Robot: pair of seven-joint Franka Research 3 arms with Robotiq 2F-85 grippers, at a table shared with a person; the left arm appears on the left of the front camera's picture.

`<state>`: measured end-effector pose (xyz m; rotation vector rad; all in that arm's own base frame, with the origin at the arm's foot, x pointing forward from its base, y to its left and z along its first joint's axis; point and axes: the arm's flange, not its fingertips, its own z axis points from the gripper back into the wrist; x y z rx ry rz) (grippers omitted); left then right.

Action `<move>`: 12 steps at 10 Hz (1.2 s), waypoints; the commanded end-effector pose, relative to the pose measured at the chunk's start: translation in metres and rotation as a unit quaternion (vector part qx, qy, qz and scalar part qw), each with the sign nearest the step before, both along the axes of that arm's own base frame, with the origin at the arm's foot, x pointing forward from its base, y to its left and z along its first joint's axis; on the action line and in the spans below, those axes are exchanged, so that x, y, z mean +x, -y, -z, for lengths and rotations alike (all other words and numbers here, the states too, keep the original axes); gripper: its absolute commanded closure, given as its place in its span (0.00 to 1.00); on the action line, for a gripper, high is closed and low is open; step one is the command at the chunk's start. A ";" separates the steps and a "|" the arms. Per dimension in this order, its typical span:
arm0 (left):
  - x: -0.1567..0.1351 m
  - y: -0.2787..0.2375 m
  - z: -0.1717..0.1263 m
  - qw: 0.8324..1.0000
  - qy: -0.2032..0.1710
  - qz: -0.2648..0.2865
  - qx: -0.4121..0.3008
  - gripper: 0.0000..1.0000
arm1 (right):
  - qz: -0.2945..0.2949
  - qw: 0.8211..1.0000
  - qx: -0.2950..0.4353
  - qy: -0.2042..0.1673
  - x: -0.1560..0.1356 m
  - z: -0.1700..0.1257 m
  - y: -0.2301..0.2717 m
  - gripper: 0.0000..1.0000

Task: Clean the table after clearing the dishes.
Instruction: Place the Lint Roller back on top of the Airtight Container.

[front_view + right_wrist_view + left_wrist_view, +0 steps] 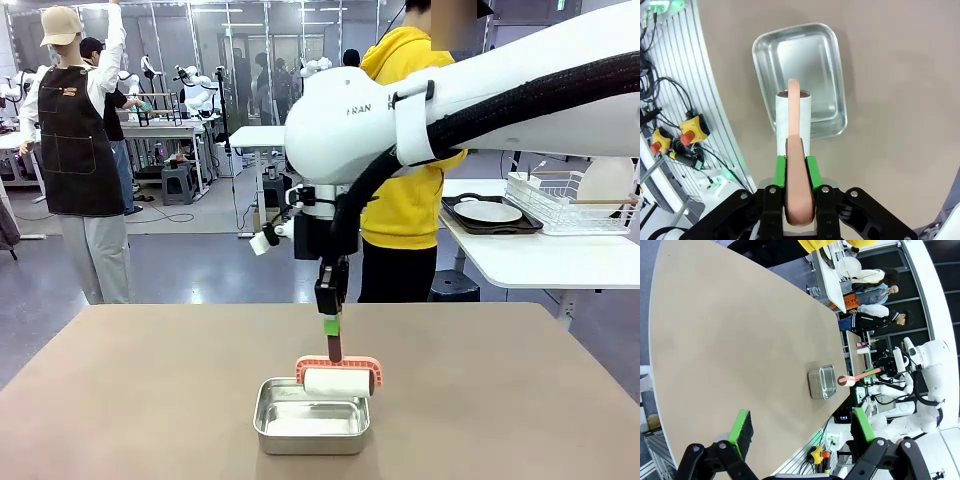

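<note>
The taupe table (150, 400) stretches across the front view. My right gripper (332, 325) points straight down over its middle, shut on the salmon handle of a white lint roller (338, 381). The roller hangs just above the far rim of a small steel pan (312, 425). In the right wrist view the green pads (811, 172) clamp the handle, and the white roll (793, 115) overlaps the pan (822, 50). My left gripper (802, 427) is open and holds nothing, high over the table (730, 340). A white plate on a dark tray (488, 212) sits on the white side table.
A person in a yellow hoodie (405, 150) stands at the table's far edge, behind my right arm. A white wire rack (560, 205) stands on the side table at the right. In the left wrist view the pan (822, 382) lies near the table's edge.
</note>
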<state>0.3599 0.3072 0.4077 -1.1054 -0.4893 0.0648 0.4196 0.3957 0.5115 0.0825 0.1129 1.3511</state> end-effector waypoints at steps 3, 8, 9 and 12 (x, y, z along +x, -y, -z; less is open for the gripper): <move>-0.003 -0.001 -0.001 1.000 0.010 0.002 -0.007 0.00 | 0.003 1.000 0.024 0.009 0.003 0.008 -0.034 0.79; -0.003 -0.001 -0.001 1.000 0.010 0.002 -0.007 0.00 | 0.016 0.999 0.035 -0.015 0.030 0.042 -0.020 0.79; -0.003 -0.001 -0.001 1.000 0.010 0.002 -0.007 0.00 | 0.016 0.999 0.032 -0.035 0.033 0.047 -0.017 0.79; -0.003 -0.001 -0.001 1.000 0.010 0.002 -0.007 0.00 | -0.012 0.998 0.039 -0.053 0.041 0.063 -0.011 0.79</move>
